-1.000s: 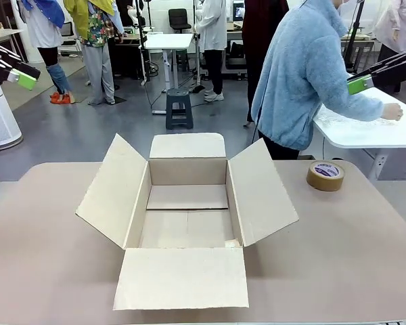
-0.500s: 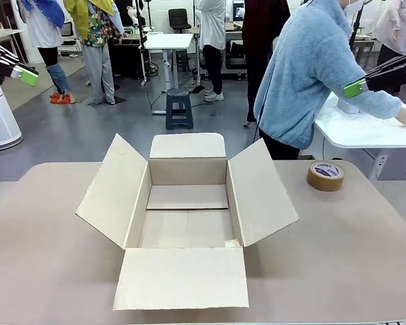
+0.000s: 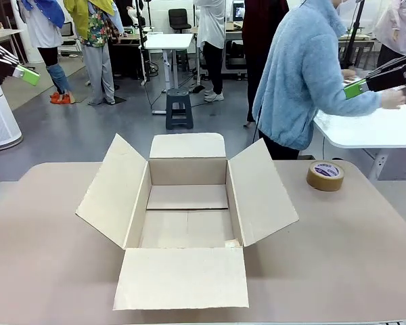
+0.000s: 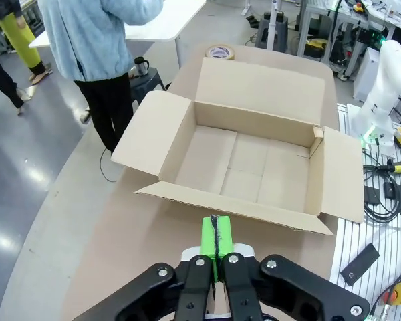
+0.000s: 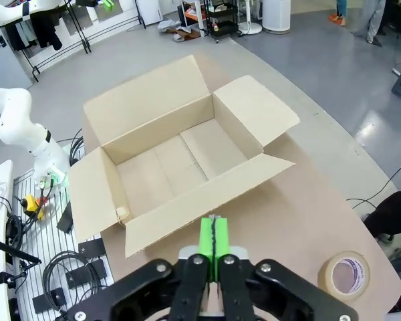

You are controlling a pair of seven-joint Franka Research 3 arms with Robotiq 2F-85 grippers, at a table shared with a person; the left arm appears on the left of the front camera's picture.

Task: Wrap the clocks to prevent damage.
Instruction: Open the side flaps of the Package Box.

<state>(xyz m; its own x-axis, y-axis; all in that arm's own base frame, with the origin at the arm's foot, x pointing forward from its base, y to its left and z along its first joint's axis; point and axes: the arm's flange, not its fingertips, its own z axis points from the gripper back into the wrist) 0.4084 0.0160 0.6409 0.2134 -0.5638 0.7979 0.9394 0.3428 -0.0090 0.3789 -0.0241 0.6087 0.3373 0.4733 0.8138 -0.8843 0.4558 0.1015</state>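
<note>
The clocks are out of view. An open cardboard box (image 3: 187, 203) sits mid-table with its four flaps spread and nothing inside; the wrist views also show the box (image 4: 240, 160) (image 5: 167, 160). My left gripper (image 3: 28, 76) hangs high at the far left, well away from the box, and its green pads (image 4: 214, 237) are pressed together on nothing. My right gripper (image 3: 354, 88) is raised at the far right, its pads (image 5: 214, 237) likewise shut and holding nothing.
A roll of brown tape (image 3: 325, 175) lies flat on the table to the box's right. A person in a light blue fleece (image 3: 304, 74) stands at the far side, turned toward a white side table (image 3: 365, 132). A stool (image 3: 179, 108) stands behind.
The left gripper's pads have come together. Both grippers have shifted slightly while staying high. The person's hand has moved about over the white side table.
</note>
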